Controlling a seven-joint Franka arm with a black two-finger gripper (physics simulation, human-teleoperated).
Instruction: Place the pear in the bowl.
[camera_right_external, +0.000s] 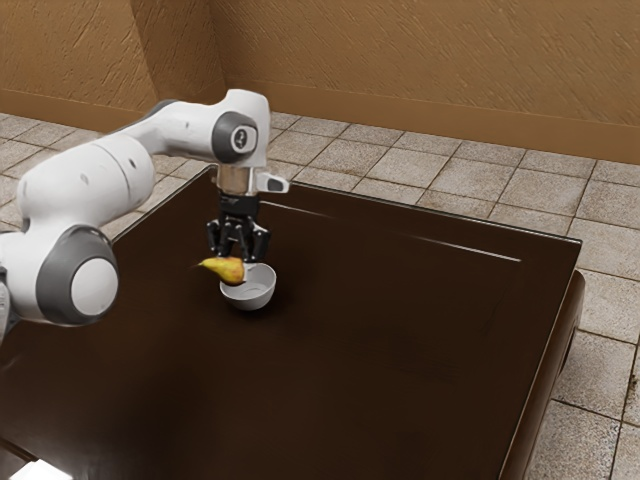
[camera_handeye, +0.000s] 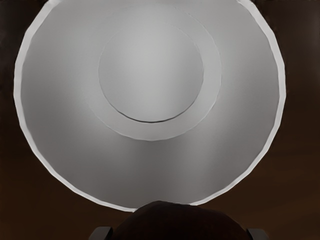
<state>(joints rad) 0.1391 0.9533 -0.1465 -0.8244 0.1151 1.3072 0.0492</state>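
The wrist view's edge cuts off parts of the bowl (camera_handeye: 150, 105) and pear (camera_handeye: 177, 222).

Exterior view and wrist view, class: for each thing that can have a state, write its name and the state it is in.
Hand: shut on the pear
Pear: held at the bowl's rim, lying sideways, narrow end toward the exterior view's left, not in the bowl
Bowl: upright, its visible inside empty
Arm: bent, reaching over the table
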